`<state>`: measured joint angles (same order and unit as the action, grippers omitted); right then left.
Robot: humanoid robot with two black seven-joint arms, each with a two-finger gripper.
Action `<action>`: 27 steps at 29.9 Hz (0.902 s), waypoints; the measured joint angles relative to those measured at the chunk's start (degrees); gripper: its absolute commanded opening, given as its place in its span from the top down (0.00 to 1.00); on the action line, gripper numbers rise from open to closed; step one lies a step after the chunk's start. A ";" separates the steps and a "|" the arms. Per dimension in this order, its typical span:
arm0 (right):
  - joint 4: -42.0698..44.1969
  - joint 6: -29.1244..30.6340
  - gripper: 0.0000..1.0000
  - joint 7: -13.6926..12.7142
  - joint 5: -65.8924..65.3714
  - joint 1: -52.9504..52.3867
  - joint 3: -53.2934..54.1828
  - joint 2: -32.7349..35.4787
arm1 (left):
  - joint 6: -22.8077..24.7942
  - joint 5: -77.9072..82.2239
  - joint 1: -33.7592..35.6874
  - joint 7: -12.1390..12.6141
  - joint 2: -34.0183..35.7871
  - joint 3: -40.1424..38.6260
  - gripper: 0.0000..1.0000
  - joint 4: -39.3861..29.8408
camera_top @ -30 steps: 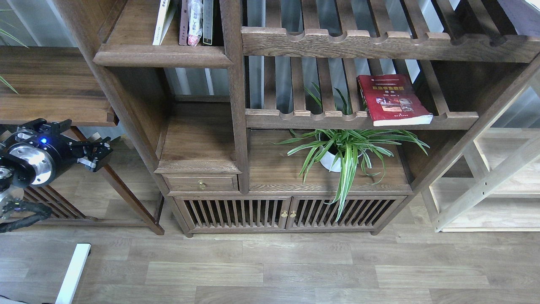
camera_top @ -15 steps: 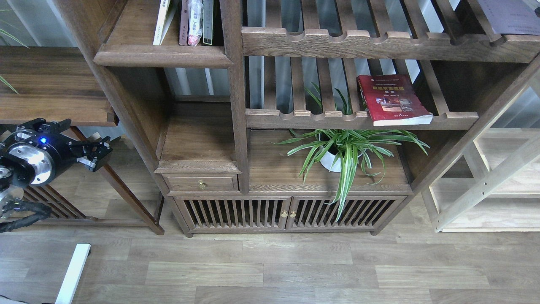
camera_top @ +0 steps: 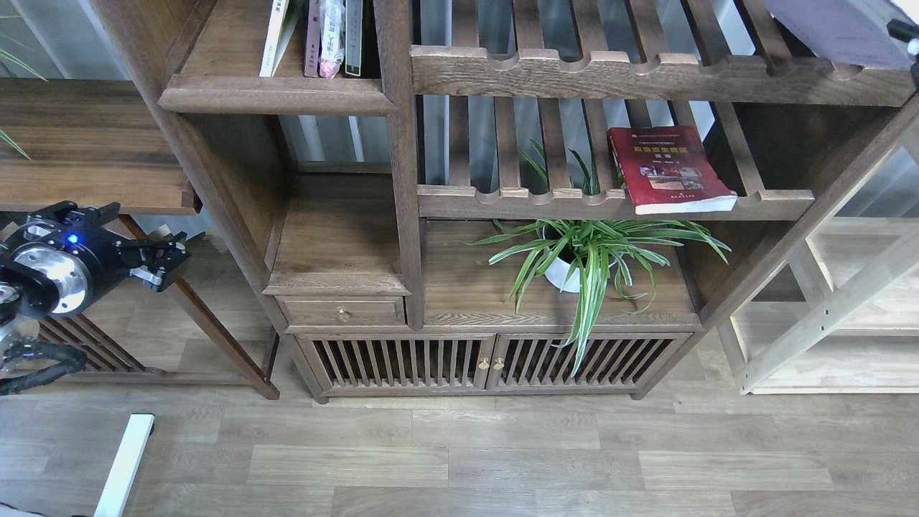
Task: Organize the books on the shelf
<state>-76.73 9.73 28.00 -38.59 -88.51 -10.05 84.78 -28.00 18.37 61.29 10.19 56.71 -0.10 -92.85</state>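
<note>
The shelf (camera_top: 276,95), a dark-brown board with a thick front lip, is at the upper left. Several books stand on it, among them a white-backed one (camera_top: 273,37) leaning left and a pinkish one (camera_top: 312,36). A red book (camera_top: 669,169) with a yellow title lies flat on the lower slatted rack (camera_top: 546,202). A pale purple-pink book (camera_top: 836,29) hangs over the upper slatted rack at the top right. Only a black tip of my right gripper (camera_top: 903,32) shows at that book's right edge. My left gripper (camera_top: 166,261) hovers low at the far left, open and empty.
A potted spider plant (camera_top: 585,255) stands on the cabinet top under the red book. A dark side table (camera_top: 86,143) is above my left arm. A pale bare-wood unit (camera_top: 833,316) stands to the right. A small drawer (camera_top: 343,311) and slatted doors sit below.
The pale book at the top right has come further into view, leftward and down over the upper rack. My left arm has barely shifted. The red book has not moved.
</note>
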 measured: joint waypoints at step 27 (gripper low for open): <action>0.02 13.62 0.99 0.00 3.52 0.05 -0.13 15.17 | 0.00 0.00 0.14 -0.08 -0.72 0.00 0.14 0.12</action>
<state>-76.71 23.35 28.00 -35.07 -88.46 -10.18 99.94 -28.00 18.37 61.44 10.11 55.99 -0.10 -92.72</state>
